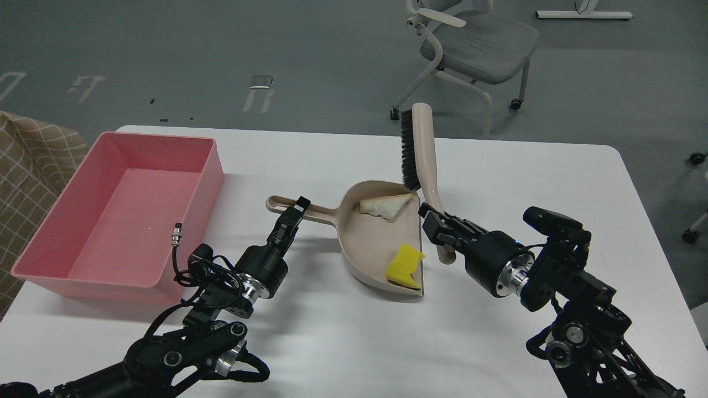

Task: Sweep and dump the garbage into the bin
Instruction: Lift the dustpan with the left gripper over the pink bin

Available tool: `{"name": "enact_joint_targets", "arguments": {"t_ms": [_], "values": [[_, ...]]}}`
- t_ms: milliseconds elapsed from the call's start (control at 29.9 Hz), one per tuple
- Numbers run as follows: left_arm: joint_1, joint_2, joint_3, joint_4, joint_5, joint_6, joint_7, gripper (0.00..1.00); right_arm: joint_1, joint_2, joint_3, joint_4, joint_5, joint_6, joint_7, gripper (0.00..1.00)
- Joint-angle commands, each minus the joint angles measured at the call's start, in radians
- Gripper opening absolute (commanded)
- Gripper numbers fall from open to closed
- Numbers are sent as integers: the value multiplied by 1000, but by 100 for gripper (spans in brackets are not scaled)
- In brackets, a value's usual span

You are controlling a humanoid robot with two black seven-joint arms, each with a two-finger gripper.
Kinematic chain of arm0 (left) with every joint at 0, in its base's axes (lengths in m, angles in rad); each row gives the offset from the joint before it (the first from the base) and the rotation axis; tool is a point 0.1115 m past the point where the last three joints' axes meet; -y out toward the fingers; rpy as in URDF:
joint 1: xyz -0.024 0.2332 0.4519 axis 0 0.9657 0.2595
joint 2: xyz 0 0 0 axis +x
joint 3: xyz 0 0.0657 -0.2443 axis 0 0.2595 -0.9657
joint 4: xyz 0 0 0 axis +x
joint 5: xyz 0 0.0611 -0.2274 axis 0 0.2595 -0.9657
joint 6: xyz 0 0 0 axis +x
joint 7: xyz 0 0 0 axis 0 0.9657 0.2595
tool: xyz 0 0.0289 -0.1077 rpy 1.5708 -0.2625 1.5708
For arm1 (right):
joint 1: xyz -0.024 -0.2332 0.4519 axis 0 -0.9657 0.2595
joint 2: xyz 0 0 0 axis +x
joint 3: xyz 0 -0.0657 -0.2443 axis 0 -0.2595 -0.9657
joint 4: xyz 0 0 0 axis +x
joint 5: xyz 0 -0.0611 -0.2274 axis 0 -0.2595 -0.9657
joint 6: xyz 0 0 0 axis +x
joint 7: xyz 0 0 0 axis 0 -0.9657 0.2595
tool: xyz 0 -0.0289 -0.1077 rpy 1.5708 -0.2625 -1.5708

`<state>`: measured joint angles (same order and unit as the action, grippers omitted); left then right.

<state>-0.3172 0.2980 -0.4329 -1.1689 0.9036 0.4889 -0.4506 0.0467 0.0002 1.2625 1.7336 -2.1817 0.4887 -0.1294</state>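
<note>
The bread slice (pixel 384 206) and the yellow sponge block (pixel 405 267) both lie inside the beige dustpan (pixel 370 246) at the table's middle. My left gripper (pixel 293 211) is shut on the dustpan's handle (pixel 310 210). My right gripper (pixel 437 224) is shut on the handle of a beige brush (pixel 425 149), which stands raised and nearly upright over the pan's right edge, its black bristles (pixel 409 149) facing left. The pink bin (pixel 119 215) stands empty at the table's left.
The white table (pixel 553 188) carries everything. A grey office chair (pixel 470 52) stands on the floor behind the table. A checked cloth (pixel 27 160) shows at the far left, beyond the bin.
</note>
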Motion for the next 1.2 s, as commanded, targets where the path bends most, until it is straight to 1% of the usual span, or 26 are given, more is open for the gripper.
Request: {"name": "enact_joint_targets", "arguments": {"t_ms": [0, 301, 368, 501, 635, 669, 836, 1170], "values": [[0, 0, -9, 3, -3, 0, 6, 12, 2, 0, 31, 0, 0, 0, 5, 0], [0, -5, -15, -9, -11, 0, 12, 11, -2, -83, 103, 0, 2, 0, 7, 0], [-5, -7, -17, -9, -37, 0, 16, 11, -5, -123, 138, 0, 42, 0, 7, 0], [-19, -10, -17, -11, -42, 0, 23, 10, -14, -147, 170, 0, 71, 0, 8, 0], [-46, -13, -46, -11, -43, 0, 52, 10, -34, -173, 173, 0, 89, 0, 13, 0], [-46, -13, -46, -11, -43, 0, 52, 10, -34, -174, 173, 0, 89, 0, 13, 0], [-91, -14, -52, -12, -60, 0, 99, 10, -57, -180, 175, 0, 96, 0, 16, 0], [-144, 13, -76, -18, -118, 0, 106, 10, -97, -209, 202, -2, 119, 0, 22, 0]]}}
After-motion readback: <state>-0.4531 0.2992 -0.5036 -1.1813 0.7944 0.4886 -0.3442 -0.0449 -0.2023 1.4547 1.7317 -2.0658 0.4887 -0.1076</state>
